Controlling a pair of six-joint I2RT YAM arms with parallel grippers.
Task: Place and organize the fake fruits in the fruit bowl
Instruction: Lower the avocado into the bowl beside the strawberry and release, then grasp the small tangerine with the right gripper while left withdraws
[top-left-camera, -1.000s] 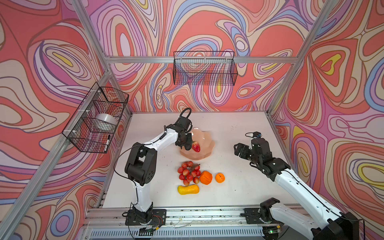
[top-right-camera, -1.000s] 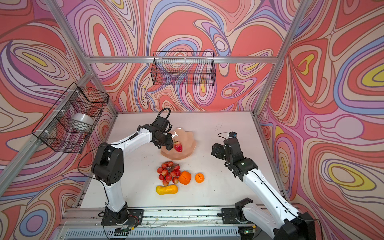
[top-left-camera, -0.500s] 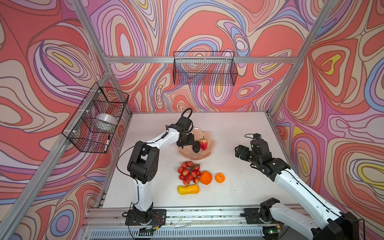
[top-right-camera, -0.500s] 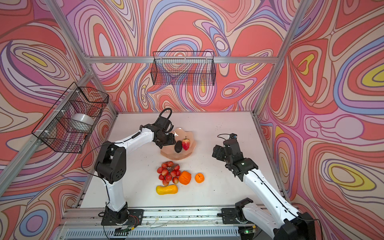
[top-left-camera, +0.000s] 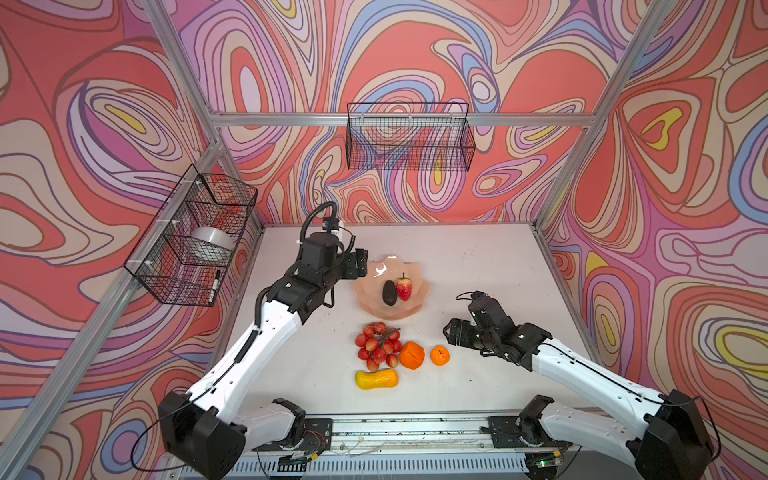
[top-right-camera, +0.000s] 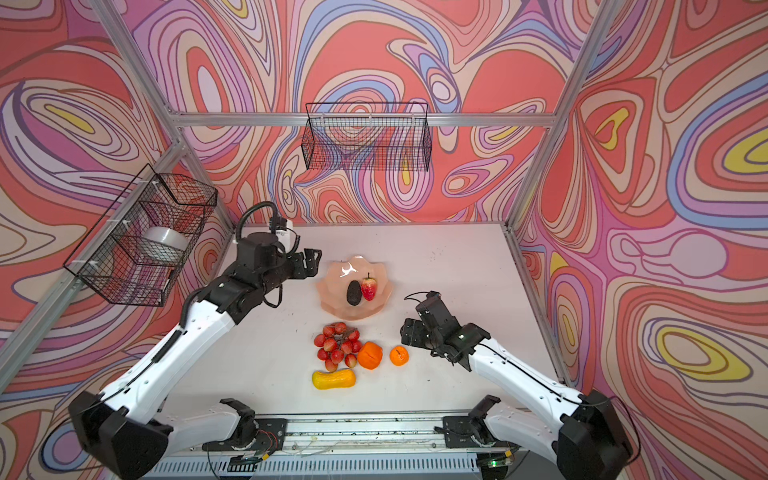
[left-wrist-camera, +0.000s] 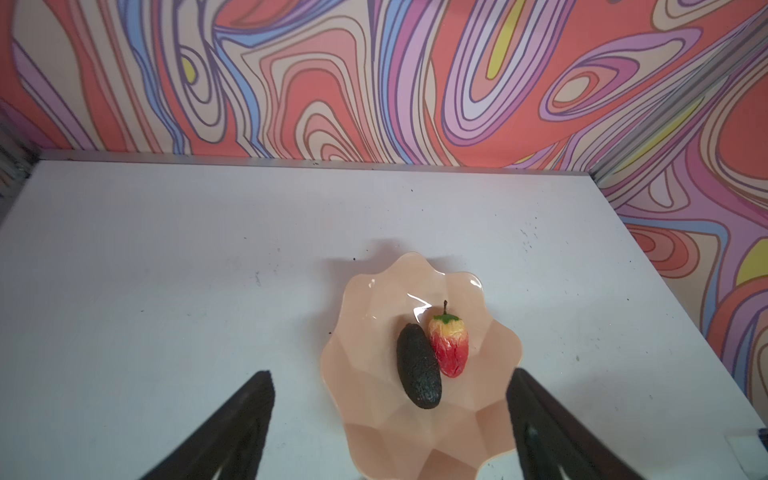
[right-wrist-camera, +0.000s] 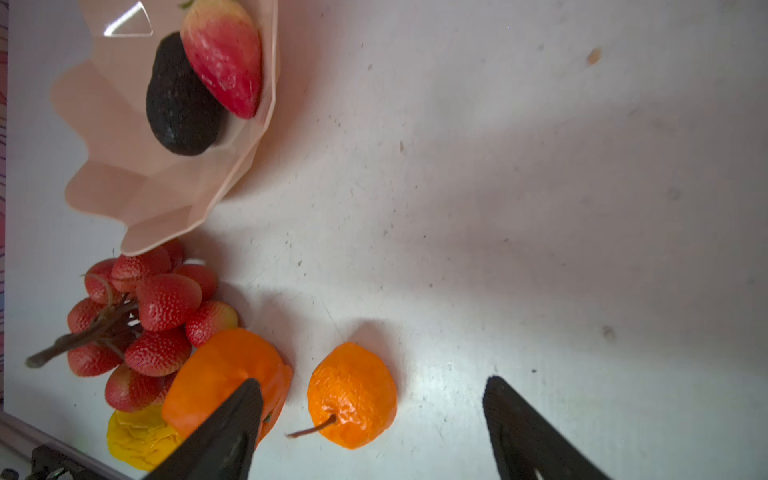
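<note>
I find the left gripper (left-wrist-camera: 390, 373) wide and empty at the fruit bowl's (top-left-camera: 369, 300) 10 o'clock, clear of the avocado (top-left-camera: 389, 292) and strawberry (top-left-camera: 404, 289) touching inside it, and the right gripper (right-wrist-camera: 374, 381), also spread, at 1 o'clock of the tangerine (top-left-camera: 439, 355) - evidently lined up to take it next.

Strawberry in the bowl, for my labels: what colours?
Strawberry: red, yellow near its green cap; best in the left wrist view.

The left arm (top-left-camera: 249, 357) and right arm (top-left-camera: 582, 374) are white with black joints. A black cable (top-left-camera: 314, 209) loops at twelve o'clock on the left.
</note>
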